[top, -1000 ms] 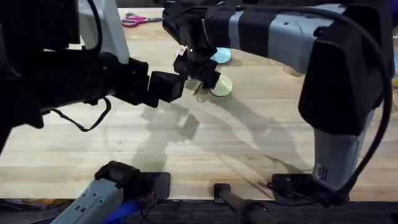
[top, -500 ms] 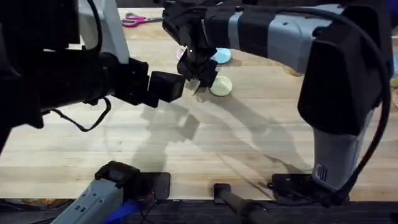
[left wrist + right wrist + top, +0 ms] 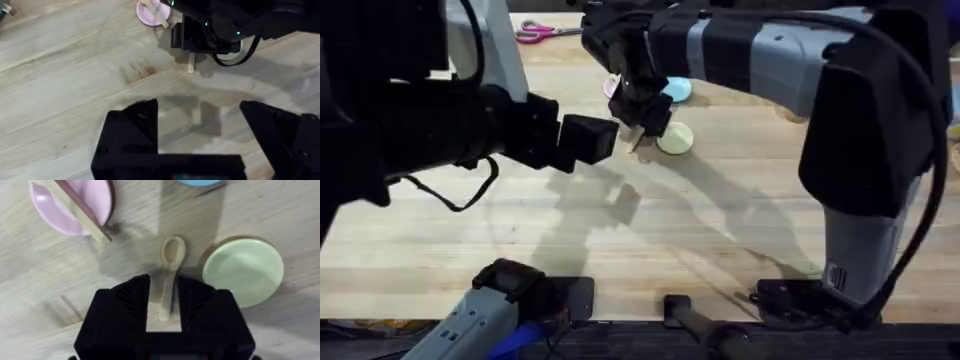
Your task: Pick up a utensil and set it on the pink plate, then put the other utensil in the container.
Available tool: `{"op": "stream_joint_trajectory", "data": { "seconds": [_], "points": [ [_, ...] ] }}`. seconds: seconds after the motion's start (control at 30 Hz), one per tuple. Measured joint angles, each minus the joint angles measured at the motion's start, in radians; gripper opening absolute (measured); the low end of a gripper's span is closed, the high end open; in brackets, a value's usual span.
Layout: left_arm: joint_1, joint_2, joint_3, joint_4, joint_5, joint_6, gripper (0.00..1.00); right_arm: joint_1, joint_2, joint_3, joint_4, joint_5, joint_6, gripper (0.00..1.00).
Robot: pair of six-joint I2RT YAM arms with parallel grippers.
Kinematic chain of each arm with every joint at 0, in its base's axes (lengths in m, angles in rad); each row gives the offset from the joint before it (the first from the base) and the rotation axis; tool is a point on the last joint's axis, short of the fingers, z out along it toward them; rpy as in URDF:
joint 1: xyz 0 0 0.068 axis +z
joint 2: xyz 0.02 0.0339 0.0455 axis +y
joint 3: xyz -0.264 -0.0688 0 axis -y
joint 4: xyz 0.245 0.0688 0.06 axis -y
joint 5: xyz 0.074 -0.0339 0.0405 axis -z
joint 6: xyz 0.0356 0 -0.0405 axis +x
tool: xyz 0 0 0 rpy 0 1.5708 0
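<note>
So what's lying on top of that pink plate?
A flat wooden utensil lies across the pink plate, one end sticking out past the rim onto the table. Which utensil it is cannot be told. In the overhead view the right arm covers most of the plate.

The small round pale pink plate [image 3: 70, 205] carries a flat wooden stick utensil [image 3: 80, 211] lying across it, one end past the rim. Beside it on the wooden table [image 3: 280, 210] lies a small wooden spoon [image 3: 170, 275] (handle between the right gripper's [image 3: 162, 305] fingers), with a round pale yellow-green plate [image 3: 243, 270] just beyond.
</note>
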Motion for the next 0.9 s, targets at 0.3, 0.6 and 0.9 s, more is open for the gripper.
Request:
{"op": "stream_joint_trajectory", "data": {
  "seconds": [0.3,0.6,0.9],
  "points": [
    [0.0,0.0,0.0,0.0,0.0,0.0,0.993,0.0,0.008,0.002,0.0,0.01,0.0,0.363],
    [0.0,0.0,0.0,0.0,0.0,0.0,0.994,0.002,0.009,0.003,-0.012,0.02,0.0,0.101],
    [0.0,0.0,0.0,0.0,0.0,0.0,0.994,0.002,0.009,0.004,-0.011,0.028,-0.002,0.036]
  ]
}}
